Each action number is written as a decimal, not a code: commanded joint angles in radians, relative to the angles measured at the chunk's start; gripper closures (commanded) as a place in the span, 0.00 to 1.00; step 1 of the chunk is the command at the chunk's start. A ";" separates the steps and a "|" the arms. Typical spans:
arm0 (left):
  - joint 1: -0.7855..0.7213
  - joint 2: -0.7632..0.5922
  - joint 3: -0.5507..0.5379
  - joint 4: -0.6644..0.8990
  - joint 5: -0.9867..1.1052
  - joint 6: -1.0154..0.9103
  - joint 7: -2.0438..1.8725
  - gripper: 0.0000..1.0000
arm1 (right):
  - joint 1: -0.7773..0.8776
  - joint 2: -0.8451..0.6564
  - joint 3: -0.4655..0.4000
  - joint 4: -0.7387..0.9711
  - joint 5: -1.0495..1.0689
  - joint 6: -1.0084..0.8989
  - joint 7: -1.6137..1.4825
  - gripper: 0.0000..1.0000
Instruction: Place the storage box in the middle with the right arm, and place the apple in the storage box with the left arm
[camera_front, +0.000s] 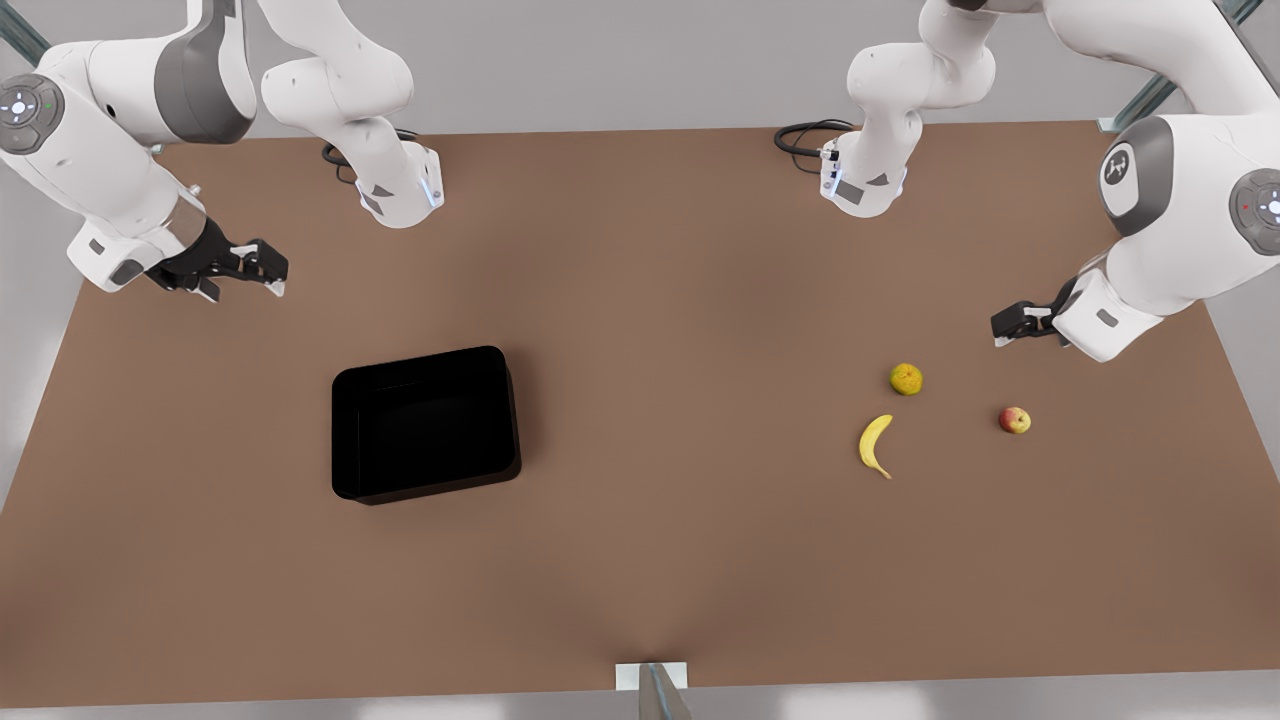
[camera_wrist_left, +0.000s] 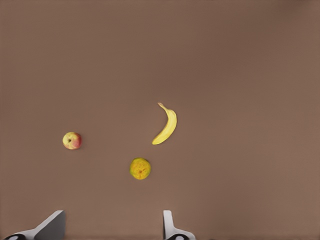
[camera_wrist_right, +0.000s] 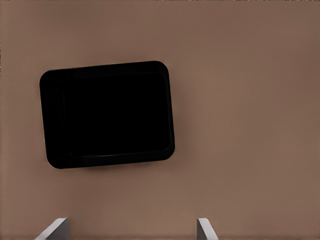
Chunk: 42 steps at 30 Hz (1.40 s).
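Storage box (camera_front: 425, 423): empty, resting on the brown counter (camera_front: 660, 560) toward the front view's left, not yet in the middle; right gripper (camera_front: 262, 268) hovers beyond it, well apart, jaws spread wide and holding nothing. Apple (camera_front: 1014, 420): on the counter at the front view's right, near a yellow-green fruit (camera_front: 906, 379) and a banana (camera_front: 874, 445), untouched; left gripper (camera_front: 1012, 322) hangs just beyond it, jaws parted and empty. Progress: neither step appears begun, so moving the box and placing the apple both remain.
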<state>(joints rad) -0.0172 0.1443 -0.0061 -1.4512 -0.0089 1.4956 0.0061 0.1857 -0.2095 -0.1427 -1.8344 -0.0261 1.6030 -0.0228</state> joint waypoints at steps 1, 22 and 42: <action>0.000 0.000 0.000 0.000 -0.003 0.000 0.000 0.00 | 0.000 -0.001 0.000 0.000 0.000 0.000 0.000 0.00; 0.051 0.299 0.463 -0.334 -1.154 0.164 -0.902 0.00 | -0.019 0.556 0.006 0.003 0.135 0.456 -0.002 0.00; 0.144 0.482 0.472 -0.325 -1.269 0.054 -0.859 0.00 | -0.086 0.590 0.009 -0.223 0.209 0.706 -0.141 0.00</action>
<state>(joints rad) 0.1295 0.6314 0.4663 -1.7778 -1.2658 1.5479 -0.8397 0.0997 0.3826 -0.1334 -2.0571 0.1825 2.3086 -0.1655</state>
